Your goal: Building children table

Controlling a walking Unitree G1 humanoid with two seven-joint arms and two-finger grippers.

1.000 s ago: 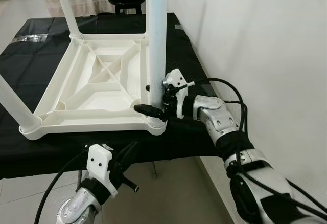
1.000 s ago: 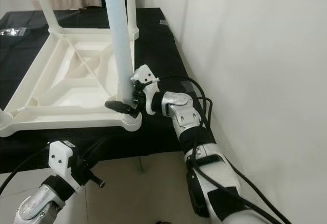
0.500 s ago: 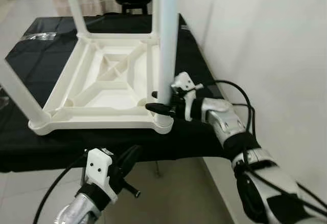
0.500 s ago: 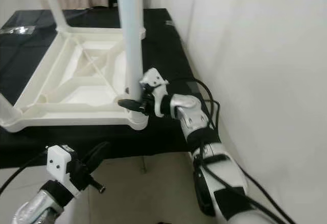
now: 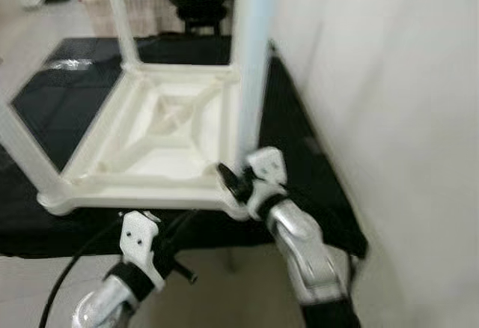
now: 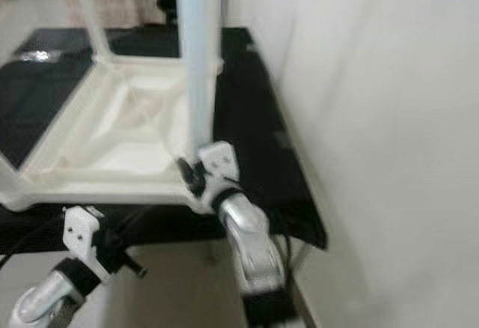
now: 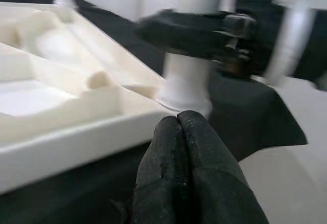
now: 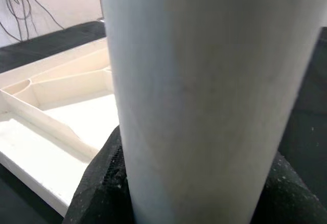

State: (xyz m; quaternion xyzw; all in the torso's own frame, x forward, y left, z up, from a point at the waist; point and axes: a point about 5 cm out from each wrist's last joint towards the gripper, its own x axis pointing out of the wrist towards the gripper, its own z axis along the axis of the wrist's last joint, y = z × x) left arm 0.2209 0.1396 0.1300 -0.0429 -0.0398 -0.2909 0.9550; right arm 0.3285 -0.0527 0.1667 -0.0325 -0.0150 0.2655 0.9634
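- The white children's table lies upside down on the black-covered counter, its ribbed underside facing up and its legs pointing straight upward, long axes vertical. It sits toward the counter's right side, with its near edge close to the counter's near edge.
- The near-left leg stands at the tabletop's near-left corner; a far leg rises at the far-left corner. The views are blurred.
- The left tool hangs below the counter's near edge, in front of the tabletop's near rim, apart from it. In the left wrist view its two black fingers are pressed together with nothing between them, pointing toward the near-right corner socket.
- The near-right leg stands upright in the socket at the tabletop's near-right corner, close to the white wall on the right.
- The right tool is at the foot of that leg, just above the socket, clenched around it: one black finger crosses the front of the leg, and in the right wrist view the black pads hug both sides of the leg.
- The right arm reaches in from the counter's near-right corner.
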